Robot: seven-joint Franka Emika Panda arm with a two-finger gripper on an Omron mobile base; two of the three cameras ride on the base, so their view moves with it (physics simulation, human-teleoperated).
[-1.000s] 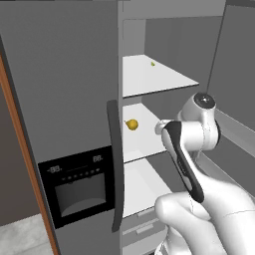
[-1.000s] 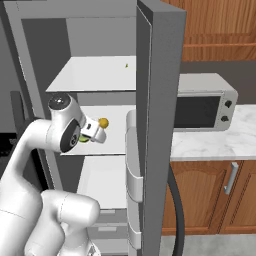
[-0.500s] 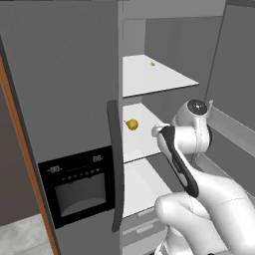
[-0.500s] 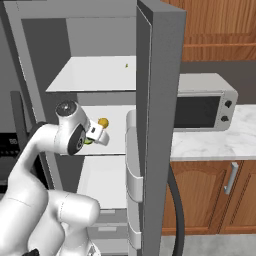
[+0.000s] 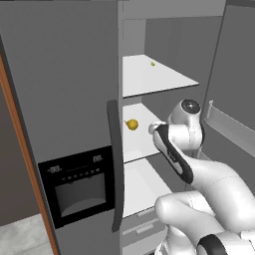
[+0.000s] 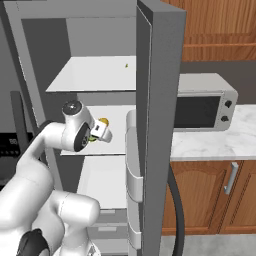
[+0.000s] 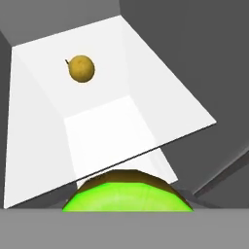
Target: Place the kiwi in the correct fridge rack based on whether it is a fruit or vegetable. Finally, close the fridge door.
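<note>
kiwi (image 7: 127, 197) prob. in hand (image 6: 101, 131)

A tall grey fridge (image 5: 74, 74) stands in the middle of the kitchen. Its closed left door (image 5: 64, 99) carries a black dispenser panel (image 5: 79, 184) in the lower half. To the left of the fridge there is a narrow brown wooden strip (image 5: 20, 149), and beyond it a dark grey wall (image 5: 7, 174). At the foot of the fridge, on the left, the floor (image 5: 22, 236) is pale grey. To the right of the fridge a white marble counter (image 6: 220, 142) bears a silver microwave (image 6: 202, 102) with a dark window. Above the microwave hang brown wooden cabinets (image 6: 220, 25), and below the counter stand more wooden cabinets (image 6: 210, 197) with a metal handle (image 6: 230, 177). The light is even and soft.
</note>
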